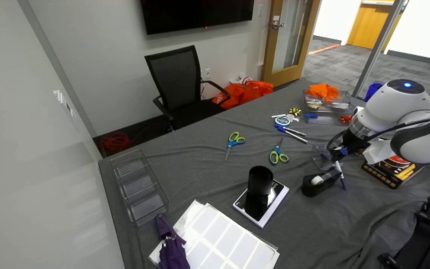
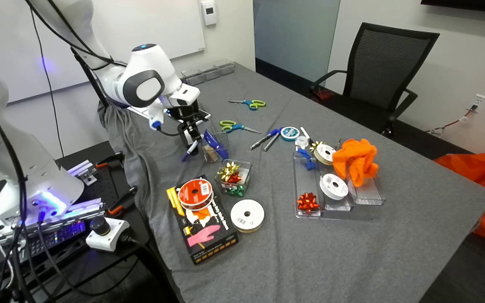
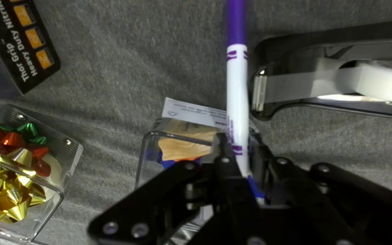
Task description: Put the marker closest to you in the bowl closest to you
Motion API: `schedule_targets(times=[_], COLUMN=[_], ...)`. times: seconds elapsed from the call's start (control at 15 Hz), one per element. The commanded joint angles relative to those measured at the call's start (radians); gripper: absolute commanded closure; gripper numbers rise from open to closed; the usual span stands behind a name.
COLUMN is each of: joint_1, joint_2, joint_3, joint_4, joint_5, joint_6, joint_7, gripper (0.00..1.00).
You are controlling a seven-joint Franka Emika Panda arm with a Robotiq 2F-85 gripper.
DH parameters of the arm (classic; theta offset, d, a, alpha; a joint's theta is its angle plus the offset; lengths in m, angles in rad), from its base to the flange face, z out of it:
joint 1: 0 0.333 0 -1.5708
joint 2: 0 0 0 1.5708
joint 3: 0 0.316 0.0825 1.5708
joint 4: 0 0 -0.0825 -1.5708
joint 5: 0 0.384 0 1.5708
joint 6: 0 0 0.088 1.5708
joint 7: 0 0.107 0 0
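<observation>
Gripper point(image 3: 239, 147) pinching marker point(image 3: 237, 85) near one end; overhang could clip tape dispenser point(image 3: 335, 38), upper right of wrist view, and twist.

I count one white purple-capped marker point(image 3: 237, 92) between my two black fingers point(image 3: 219, 148). In an exterior view I see two blue-and-green scissors point(image 1: 232, 143) mid-frame and one black tape dispenser point(image 1: 318, 187) right of centre.

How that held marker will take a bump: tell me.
The marker may swivel if bumped, since the pincer holds it far from the purple cap. Slim and straight, it is probably light and stiff. If dropped, its rounded shape could make it roll, though the wrinkled gray cloth might check it.
</observation>
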Motion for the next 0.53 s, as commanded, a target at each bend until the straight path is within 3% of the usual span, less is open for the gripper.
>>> schedule_targets(times=[0.0,0.07,0.13,0.2,0.27,0.47], joint_1=[-0.08,-0.099,-0.025,-0.028,-0.108,-0.063], joint_2=[-0.109,-0.13,-0.156,-0.177,-0.209,-0.277], joint_3=[0.069,0.091,0.044,0.059,0.149,0.202], joint_4=[-0.094,-0.112,-0.14,-0.153,-0.162,-0.146], joint_5=[0.031,0.053,0.189,0.243,0.274,0.547], joint_6=[0.006,0.009,0.021,0.021,0.006,-0.018], joint_7=[-0.113,-0.144,-0.259,-0.293,-0.315,-0.449], gripper=[0.96,0.96,0.96,0.96,0.96,0.96])
